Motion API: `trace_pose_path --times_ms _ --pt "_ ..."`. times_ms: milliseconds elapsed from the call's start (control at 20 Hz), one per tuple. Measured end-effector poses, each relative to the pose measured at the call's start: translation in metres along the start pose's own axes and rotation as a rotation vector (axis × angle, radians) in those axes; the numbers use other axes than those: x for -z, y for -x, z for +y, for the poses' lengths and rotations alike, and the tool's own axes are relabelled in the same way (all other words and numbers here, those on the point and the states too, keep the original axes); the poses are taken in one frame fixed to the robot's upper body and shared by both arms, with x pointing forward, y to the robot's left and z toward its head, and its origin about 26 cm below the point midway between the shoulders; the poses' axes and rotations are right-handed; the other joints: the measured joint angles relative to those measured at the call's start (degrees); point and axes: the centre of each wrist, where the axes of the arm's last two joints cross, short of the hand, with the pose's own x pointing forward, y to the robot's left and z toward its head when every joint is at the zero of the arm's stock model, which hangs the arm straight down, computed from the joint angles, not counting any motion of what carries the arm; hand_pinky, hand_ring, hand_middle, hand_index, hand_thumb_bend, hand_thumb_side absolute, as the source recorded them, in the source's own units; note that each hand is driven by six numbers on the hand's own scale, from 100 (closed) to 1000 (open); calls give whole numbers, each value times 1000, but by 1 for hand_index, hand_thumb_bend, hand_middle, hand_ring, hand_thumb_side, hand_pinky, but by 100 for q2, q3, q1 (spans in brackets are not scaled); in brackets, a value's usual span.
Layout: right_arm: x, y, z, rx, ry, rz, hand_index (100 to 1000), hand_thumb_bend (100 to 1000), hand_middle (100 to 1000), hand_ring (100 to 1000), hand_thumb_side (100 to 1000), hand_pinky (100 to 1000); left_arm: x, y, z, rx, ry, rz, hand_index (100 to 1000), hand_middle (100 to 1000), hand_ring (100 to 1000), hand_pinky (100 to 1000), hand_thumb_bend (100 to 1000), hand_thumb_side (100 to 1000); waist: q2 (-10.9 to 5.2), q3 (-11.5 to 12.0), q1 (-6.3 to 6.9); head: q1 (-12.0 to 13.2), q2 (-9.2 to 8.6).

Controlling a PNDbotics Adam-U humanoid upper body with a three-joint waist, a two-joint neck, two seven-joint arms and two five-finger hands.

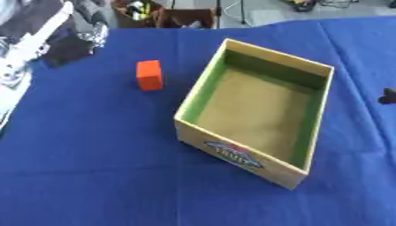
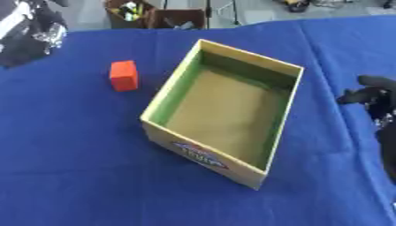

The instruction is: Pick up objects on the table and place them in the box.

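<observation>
Worktop point(image 1: 93, 176) being covered by blue cloth, box as landmark. Box point(image 1: 306, 170) lying mid-worktop, open-topped, nothing being held inside. Right hand point(image 2: 374, 98) showing at right of box, well apart; fingers being kept open, nothing being held. Left hand showing at top-left corner. Orange block point(image 1: 149, 75) sitting left of box, near far corner, apart from wall. Step judged: pick not yet begun. Next move calling for reach to block, then lift over box wall.

On my table point(image 1: 93, 176), draped in blue, I see the open box point(image 1: 309, 163) sitting askew, nothing inside it. An orange block point(image 1: 149, 75) stands just left of it, apart. My right hand point(image 1: 387, 96) barely shows at the right edge.
</observation>
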Motion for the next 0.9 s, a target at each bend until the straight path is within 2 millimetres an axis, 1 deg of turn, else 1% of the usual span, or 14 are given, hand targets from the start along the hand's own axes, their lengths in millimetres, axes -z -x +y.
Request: trace_pose_path --times_ms 200,250,300,450,500,650,700,900 --pt "2 -1 1 0 -13 -6 770 100 532 637 887 863 16 3 -14 35 104 10 997 815 702 487 303 865 67 -76 24 40 -9" --pt "2 -1 2 0 -15 -5 770 100 531 637 888 864 19 4 -18 39 128 14 1000 824 715 501 337 865 84 -88 35 46 -17" --pt "3 -1 2 -3 -17 -4 770 100 531 637 889 864 22 6 -21 41 153 17 1000 834 728 513 374 865 98 -102 48 52 -23" --pt "3 -1 2 -8 -22 -3 770 100 531 638 891 865 32 10 -30 47 222 14 1000 879 772 563 564 911 147 -149 70 75 -49" --pt "4 -1 2 -9 -25 -5 770 100 531 638 891 865 35 11 -32 49 244 11 1000 886 778 572 592 915 165 -162 81 84 -55" --pt "6 -1 3 -10 -33 -8 770 100 530 638 893 866 43 15 -40 65 316 10 1000 899 793 593 631 908 202 -194 101 108 -59" --pt "6 -2 3 -9 -36 -9 770 100 530 638 894 866 46 16 -41 73 339 12 1000 910 804 608 653 890 211 -203 105 114 -66" --pt "8 -2 4 -10 -48 -12 770 100 529 638 899 868 56 24 -39 113 415 50 1000 931 824 638 665 855 267 -272 145 129 -109"
